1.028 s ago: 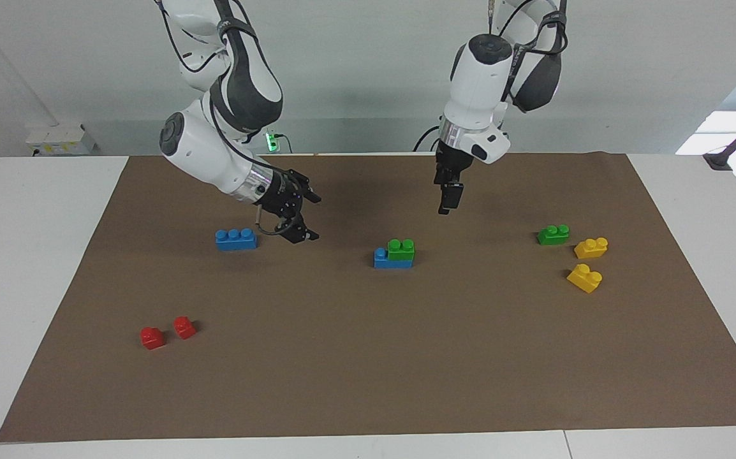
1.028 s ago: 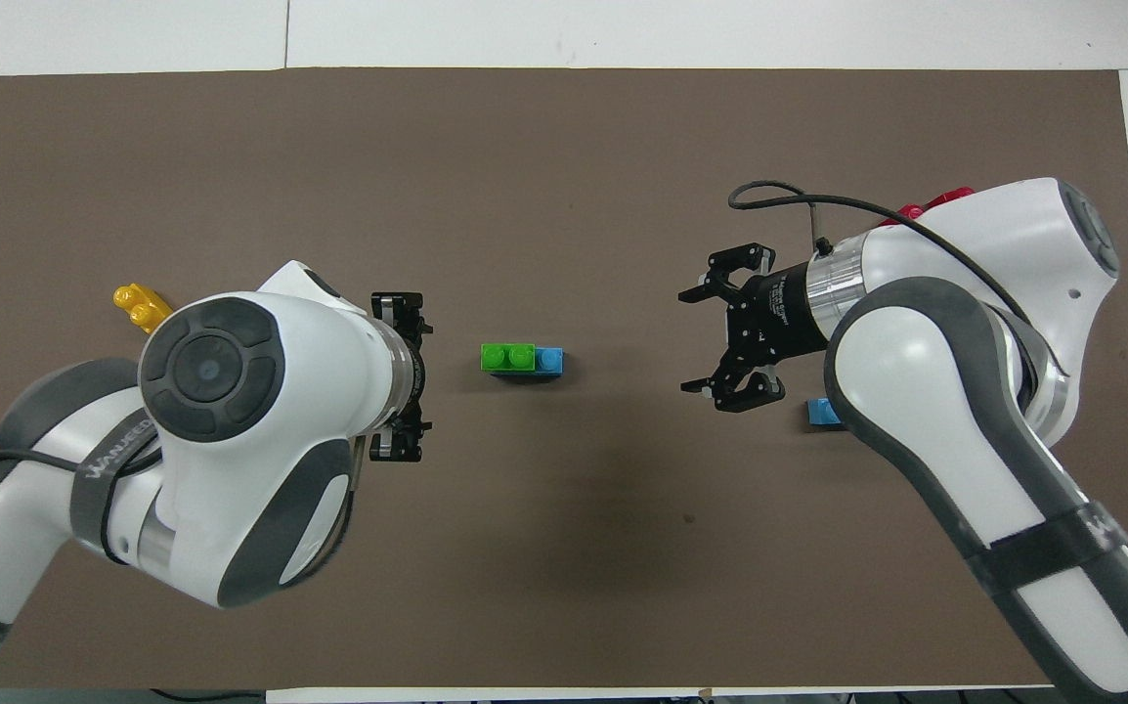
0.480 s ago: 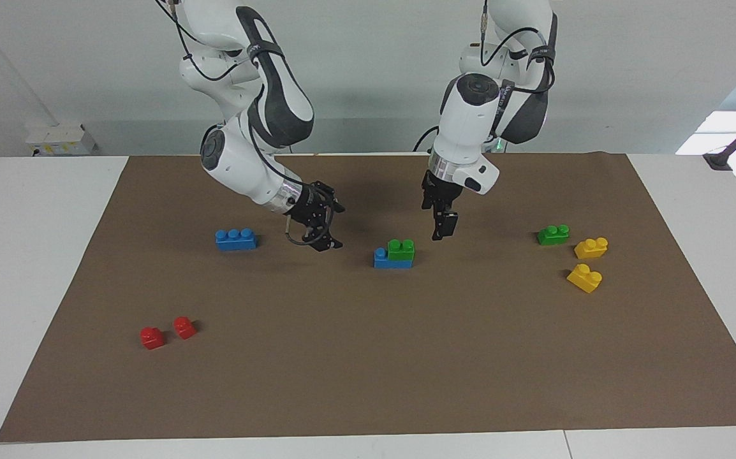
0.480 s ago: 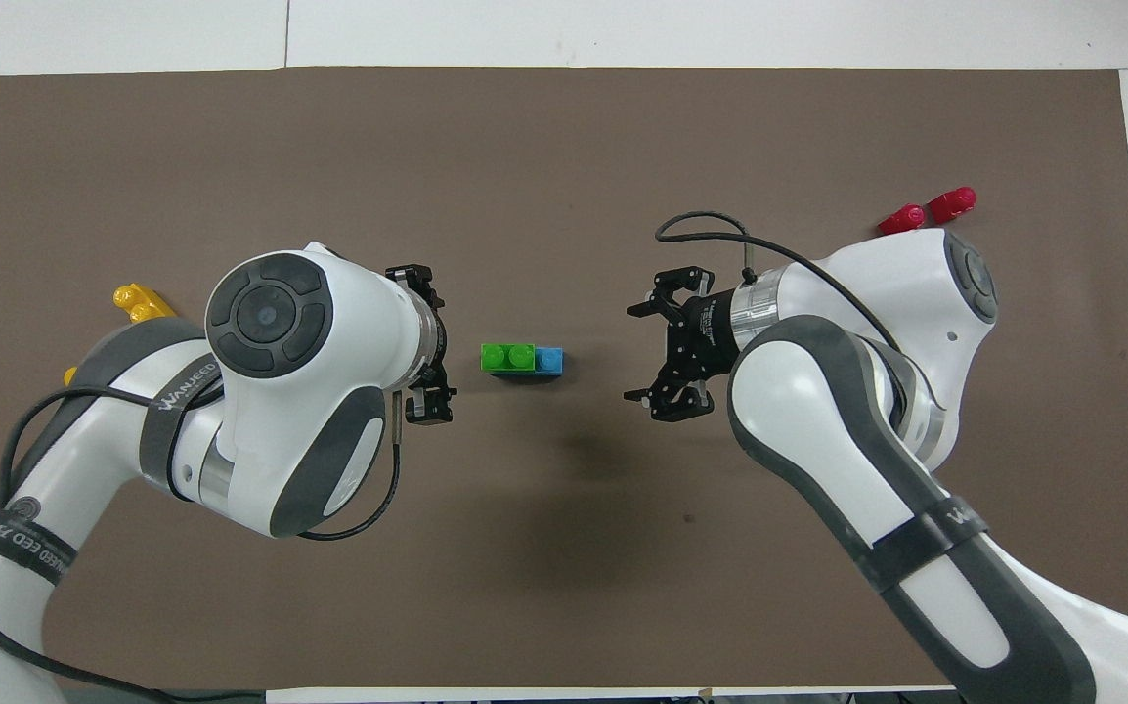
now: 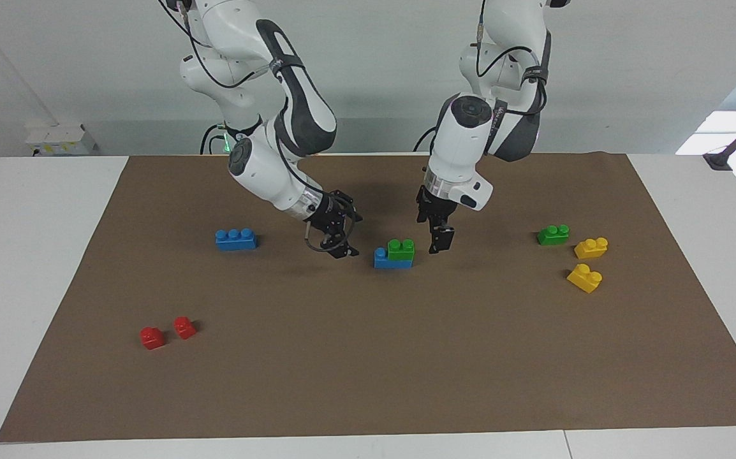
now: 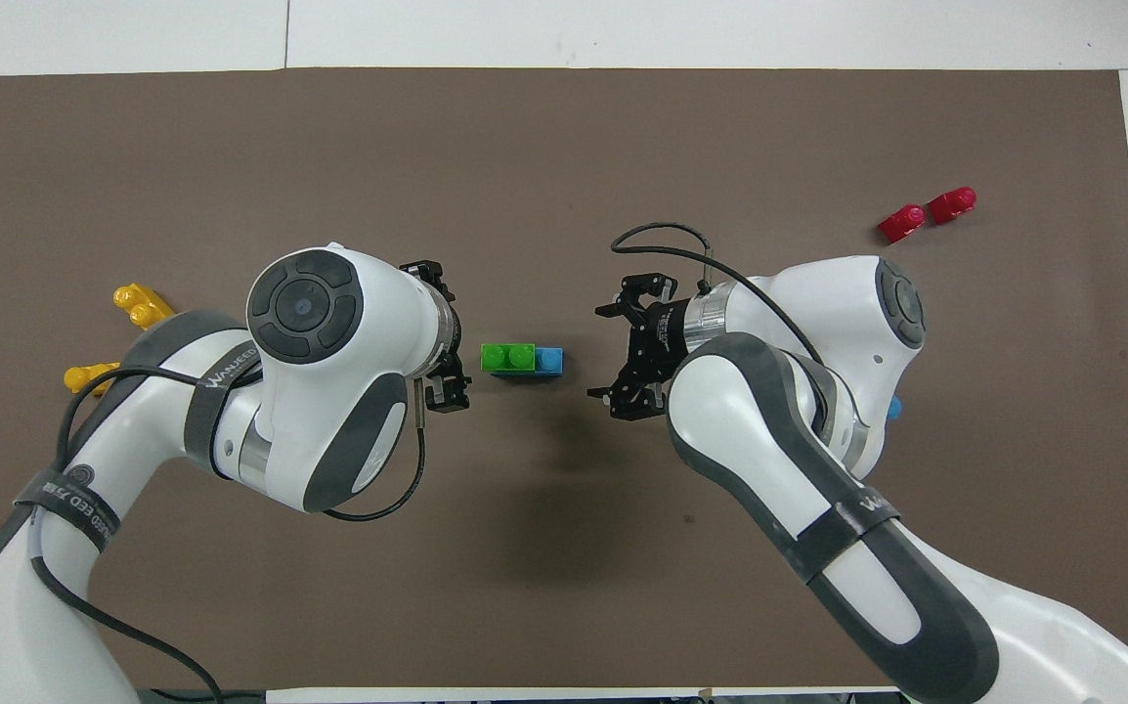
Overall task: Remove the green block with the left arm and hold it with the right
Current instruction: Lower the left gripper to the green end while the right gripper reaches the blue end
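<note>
Small bright green two-stud plastic brick (image 5: 401, 249) is sitting on one end of a blue three-stud plastic brick (image 5: 382, 258) at mid-mat on the brown paper mat (image 5: 368, 370). Left gripper (image 5: 441, 241), slim and black, is hanging just beside the green brick at its 3 o'clock in the facing view, fingers spread, holding nothing. Right gripper (image 5: 341, 241), wire-looped, is hovering at the stack's 9 o'clock, jaws wide, empty. Arm straps are showing lettering, only partly legible. A second green brick (image 5: 553, 234) is lying toward the left arm's end.
</note>
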### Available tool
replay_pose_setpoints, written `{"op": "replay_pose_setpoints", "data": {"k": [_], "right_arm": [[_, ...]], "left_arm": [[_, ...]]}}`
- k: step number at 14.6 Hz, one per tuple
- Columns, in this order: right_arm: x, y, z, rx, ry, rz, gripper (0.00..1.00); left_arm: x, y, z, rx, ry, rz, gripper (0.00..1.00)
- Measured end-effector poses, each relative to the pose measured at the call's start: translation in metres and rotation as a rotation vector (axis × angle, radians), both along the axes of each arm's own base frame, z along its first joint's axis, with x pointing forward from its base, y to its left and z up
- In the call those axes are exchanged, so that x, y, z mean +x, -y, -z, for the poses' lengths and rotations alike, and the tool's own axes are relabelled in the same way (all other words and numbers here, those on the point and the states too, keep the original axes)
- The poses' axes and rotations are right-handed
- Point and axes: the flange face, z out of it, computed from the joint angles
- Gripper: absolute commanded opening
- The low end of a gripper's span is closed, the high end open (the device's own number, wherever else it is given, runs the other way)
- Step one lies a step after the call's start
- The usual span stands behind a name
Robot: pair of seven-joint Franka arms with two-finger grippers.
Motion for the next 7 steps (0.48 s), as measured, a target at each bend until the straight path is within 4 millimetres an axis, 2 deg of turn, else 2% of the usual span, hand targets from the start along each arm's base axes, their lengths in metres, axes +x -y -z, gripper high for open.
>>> {"op": "replay_pose_setpoints", "data": {"k": [3, 7], "right_arm": [[-0.001, -0.007, 0.02, -0.019, -0.008, -0.017, 0.97], [-0.004, -0.019, 0.037, -0.042, 0.012, -0.036, 0.97]], "left_arm": [[0.003, 0.002, 0.01, -0.006, 0.0, -0.028, 1.0], [-0.001, 0.016, 0.036, 0.009, -0.027, -0.007, 1.0]]}}
